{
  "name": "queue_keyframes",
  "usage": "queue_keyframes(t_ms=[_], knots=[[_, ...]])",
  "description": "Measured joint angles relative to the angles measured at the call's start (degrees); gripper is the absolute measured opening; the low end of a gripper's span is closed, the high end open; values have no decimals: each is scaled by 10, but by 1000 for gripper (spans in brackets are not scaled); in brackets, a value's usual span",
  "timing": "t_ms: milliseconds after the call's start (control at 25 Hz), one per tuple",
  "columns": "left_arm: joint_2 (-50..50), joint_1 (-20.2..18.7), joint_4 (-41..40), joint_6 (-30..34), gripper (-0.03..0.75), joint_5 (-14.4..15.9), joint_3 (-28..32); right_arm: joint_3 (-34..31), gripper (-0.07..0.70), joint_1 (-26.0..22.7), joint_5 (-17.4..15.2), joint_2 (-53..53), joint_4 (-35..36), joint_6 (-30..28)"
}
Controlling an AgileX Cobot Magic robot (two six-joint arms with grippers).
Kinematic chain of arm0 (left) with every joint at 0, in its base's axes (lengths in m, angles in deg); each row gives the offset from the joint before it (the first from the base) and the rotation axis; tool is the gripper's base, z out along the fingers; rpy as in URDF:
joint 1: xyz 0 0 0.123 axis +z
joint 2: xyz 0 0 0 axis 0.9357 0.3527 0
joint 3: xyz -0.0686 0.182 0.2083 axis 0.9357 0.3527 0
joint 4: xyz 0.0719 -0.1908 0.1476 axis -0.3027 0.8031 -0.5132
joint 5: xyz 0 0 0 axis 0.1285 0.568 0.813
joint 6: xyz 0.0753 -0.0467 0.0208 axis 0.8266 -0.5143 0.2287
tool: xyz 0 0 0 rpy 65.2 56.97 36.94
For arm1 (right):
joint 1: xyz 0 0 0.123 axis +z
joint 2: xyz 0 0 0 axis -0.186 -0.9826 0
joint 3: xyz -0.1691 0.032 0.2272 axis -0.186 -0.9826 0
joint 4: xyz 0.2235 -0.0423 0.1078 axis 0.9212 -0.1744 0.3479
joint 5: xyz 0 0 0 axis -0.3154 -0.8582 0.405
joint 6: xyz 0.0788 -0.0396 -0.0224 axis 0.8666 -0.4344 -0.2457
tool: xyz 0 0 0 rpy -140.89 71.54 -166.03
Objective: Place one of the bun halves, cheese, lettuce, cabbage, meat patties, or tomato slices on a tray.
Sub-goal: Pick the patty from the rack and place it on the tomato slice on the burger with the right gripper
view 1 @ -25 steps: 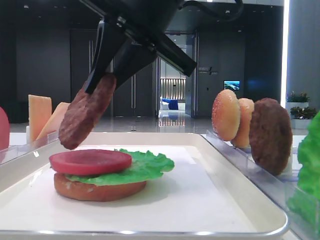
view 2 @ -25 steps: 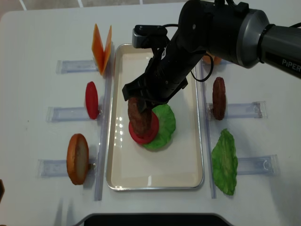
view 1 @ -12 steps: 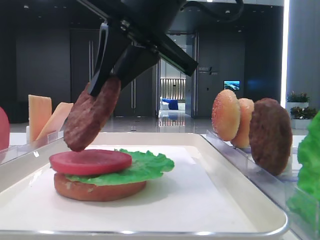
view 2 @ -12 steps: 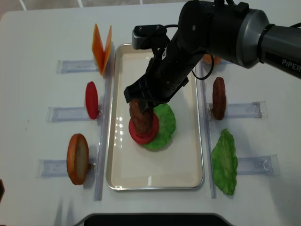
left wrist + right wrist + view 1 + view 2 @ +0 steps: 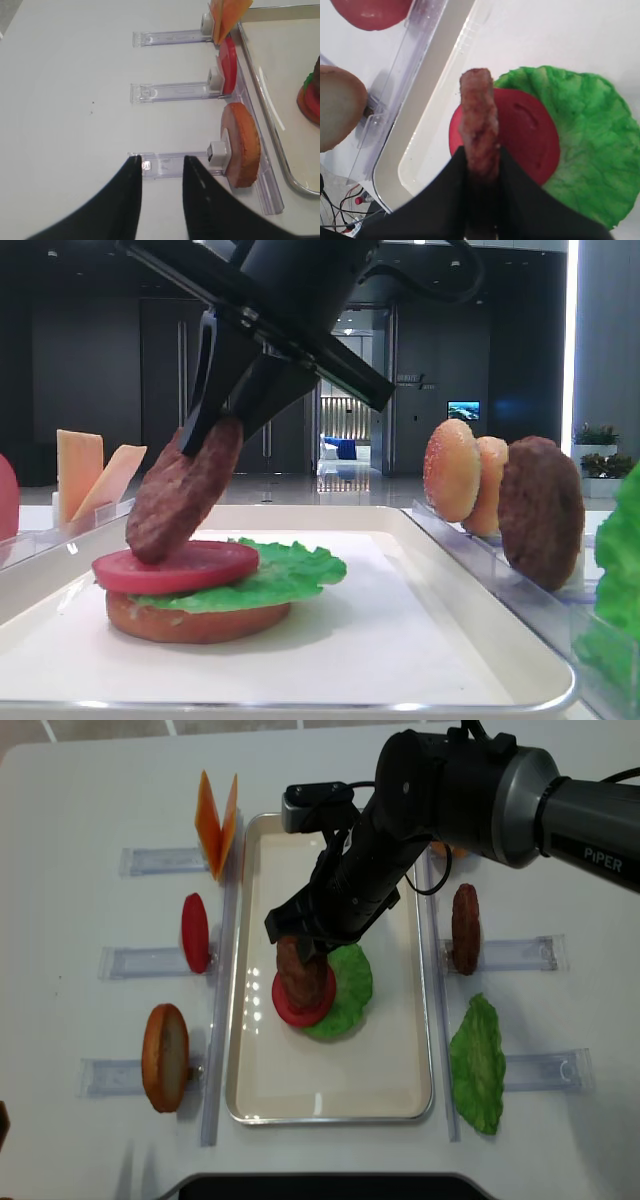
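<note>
My right gripper (image 5: 481, 152) is shut on a dark reddish-brown meat patty (image 5: 479, 120), holding it on edge and tilted. The patty's (image 5: 185, 490) lower edge touches the left part of a tomato slice (image 5: 175, 567). That slice lies on a lettuce leaf (image 5: 290, 570) over a bun half (image 5: 195, 620), all stacked on the white tray (image 5: 450, 640). From above, the patty (image 5: 293, 968) stands over the stack in the tray's (image 5: 330, 1095) middle. My left gripper (image 5: 161, 162) is open and empty, over a clear holder beside a bun half (image 5: 242, 145).
Left of the tray stand cheese slices (image 5: 217, 810), a tomato slice (image 5: 195, 932) and a bun half (image 5: 165, 1057) in clear holders. On the right are a second patty (image 5: 465, 928), a lettuce leaf (image 5: 478, 1065) and two bun halves (image 5: 452, 470).
My right gripper has lowered the patty. It hung just above the tomato slice before; now its lower edge rests on the slice. The left gripper has not moved.
</note>
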Motion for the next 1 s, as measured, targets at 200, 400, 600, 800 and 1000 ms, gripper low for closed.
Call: queue_keyframes(t_ms=[200, 400, 600, 800, 1000], knots=[[0, 0, 0, 0, 219, 0, 0, 0, 91, 0, 0, 0, -2, 0], [0, 0, 0, 0, 219, 0, 0, 0, 160, 0, -4, 0, -8, 0], [0, 0, 0, 0, 219, 0, 0, 0, 347, 0, -12, -1, -19, 0], [0, 0, 0, 0, 219, 0, 0, 0, 426, 0, -15, -1, -28, 0], [0, 0, 0, 0, 219, 0, 0, 0, 503, 0, -19, -1, -38, 1]])
